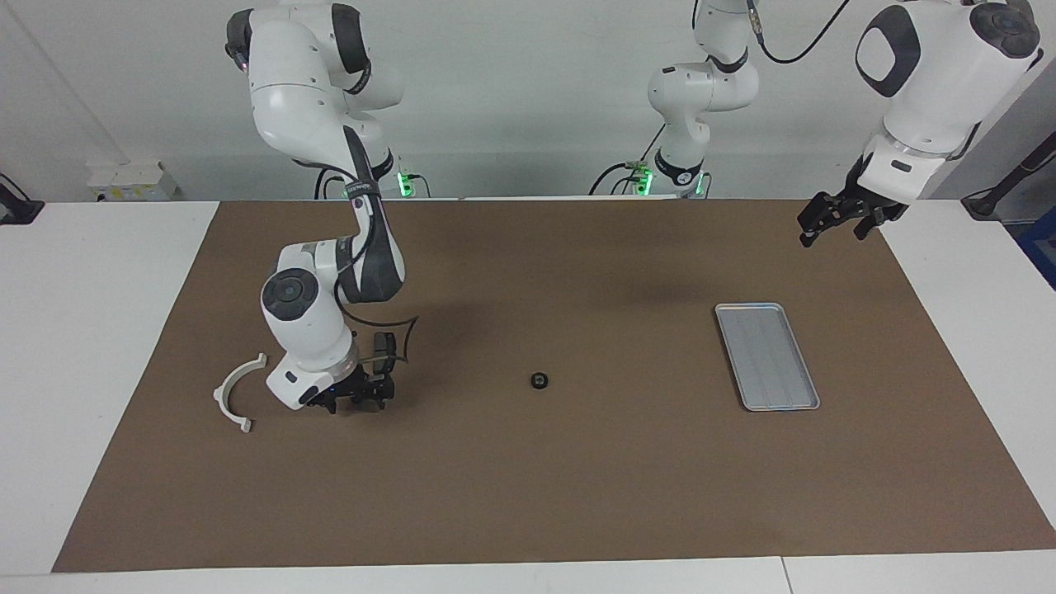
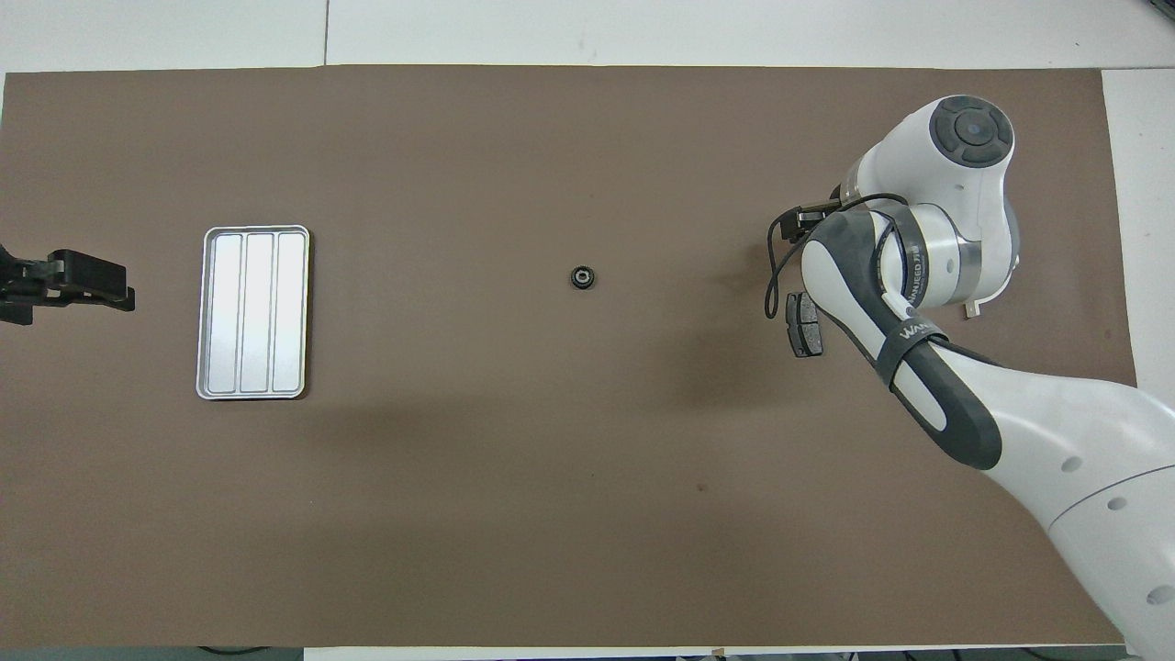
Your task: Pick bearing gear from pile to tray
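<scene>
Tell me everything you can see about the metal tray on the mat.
The tray is a small flat rectangle of silver-grey metal with rounded corners, a low raised rim and lengthwise ridges splitting its base into three strips. It lies flat on the brown mat toward the left arm's end, holding nothing, and nothing touches it.

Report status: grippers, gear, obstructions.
Right gripper low beside white bracket and brake pad. Left gripper open, waiting. Bearing gear mid-mat, not in tray; nothing between them.
</scene>
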You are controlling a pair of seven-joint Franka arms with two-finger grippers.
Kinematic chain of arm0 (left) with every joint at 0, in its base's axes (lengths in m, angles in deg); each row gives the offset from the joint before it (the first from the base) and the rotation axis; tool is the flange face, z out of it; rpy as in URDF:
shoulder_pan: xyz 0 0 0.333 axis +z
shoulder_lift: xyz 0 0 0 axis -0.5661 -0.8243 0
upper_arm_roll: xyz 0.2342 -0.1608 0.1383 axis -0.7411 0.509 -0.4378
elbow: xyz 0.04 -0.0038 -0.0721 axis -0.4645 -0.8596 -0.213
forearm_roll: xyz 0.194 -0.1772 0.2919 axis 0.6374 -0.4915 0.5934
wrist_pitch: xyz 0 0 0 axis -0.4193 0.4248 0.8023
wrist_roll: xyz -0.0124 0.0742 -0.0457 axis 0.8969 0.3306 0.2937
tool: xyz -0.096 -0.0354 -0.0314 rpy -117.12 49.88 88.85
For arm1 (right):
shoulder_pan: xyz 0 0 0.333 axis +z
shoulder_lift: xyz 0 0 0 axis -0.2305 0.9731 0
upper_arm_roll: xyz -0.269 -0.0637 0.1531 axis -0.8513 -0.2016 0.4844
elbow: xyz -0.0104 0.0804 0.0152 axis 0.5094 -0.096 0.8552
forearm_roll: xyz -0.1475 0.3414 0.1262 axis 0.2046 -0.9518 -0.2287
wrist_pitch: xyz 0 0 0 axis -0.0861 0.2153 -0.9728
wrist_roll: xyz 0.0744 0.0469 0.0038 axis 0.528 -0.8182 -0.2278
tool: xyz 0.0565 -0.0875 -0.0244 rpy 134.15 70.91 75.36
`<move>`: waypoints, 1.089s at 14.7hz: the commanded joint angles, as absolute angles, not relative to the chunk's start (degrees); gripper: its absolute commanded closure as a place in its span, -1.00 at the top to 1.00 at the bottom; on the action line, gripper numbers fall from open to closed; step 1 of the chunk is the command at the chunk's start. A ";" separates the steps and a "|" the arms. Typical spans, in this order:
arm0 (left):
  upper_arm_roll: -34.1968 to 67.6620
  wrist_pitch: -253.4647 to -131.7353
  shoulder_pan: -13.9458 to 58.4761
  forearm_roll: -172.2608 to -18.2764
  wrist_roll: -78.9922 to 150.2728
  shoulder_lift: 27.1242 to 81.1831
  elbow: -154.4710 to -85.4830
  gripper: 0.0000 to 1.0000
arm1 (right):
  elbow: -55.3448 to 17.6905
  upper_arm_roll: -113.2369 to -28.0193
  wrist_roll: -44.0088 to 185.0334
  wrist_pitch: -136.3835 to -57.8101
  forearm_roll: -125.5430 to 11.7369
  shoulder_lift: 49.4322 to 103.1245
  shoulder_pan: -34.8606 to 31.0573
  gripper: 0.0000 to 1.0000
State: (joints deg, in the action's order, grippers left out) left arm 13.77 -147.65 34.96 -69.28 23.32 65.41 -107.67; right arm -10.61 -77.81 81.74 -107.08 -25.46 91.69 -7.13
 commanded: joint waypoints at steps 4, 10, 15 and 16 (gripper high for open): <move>13.79 -146.77 34.83 -68.64 23.27 66.32 -107.99 1.00 | -13.60 -77.57 80.89 -106.85 -25.96 89.85 -7.44 0.88; 13.79 -146.77 34.83 -68.64 23.27 66.32 -107.99 1.00 | -14.65 -77.48 79.83 -106.85 -26.14 89.41 -7.79 0.69; 13.79 -146.77 34.83 -68.64 23.27 66.32 -107.99 1.00 | -15.01 -77.48 78.78 -106.85 -26.58 89.33 -8.14 -0.60; 13.79 -146.77 34.83 -68.64 23.27 66.32 -107.99 1.00 | -15.01 -77.48 78.77 -106.85 -26.58 89.33 -8.14 -0.83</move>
State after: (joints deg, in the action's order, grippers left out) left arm 13.77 -147.65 34.96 -69.28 23.32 65.41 -107.67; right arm -13.17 -77.84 80.79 -107.08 -25.46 90.96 -7.41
